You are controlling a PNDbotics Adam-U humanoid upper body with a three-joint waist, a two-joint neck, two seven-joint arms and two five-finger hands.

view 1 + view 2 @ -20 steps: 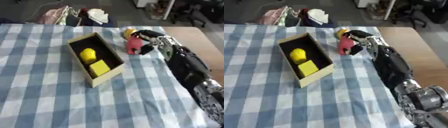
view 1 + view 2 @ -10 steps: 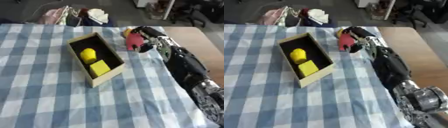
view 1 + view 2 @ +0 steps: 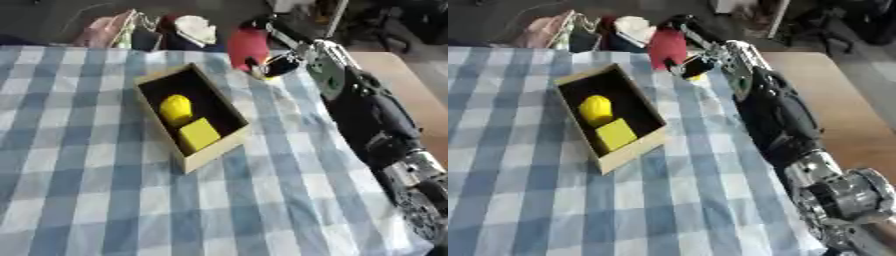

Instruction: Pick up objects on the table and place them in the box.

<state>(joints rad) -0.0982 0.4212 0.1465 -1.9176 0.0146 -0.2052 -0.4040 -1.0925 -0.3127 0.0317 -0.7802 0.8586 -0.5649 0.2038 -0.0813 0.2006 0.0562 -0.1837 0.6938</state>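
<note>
left eye view: your right hand has its fingers curled round the red object, held above the table's far edge, just beyond the box — a yellow round piece and a yellow block lie inside it.

right eye view: same grasp on the red object; something yellow shows under the hand. your left hand isn't visible.

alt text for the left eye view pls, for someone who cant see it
The robot's right hand holds a red object above the far edge of a blue-and-white checked table. An open cardboard box nearer the middle contains a round yellow object and a yellow block.
</note>
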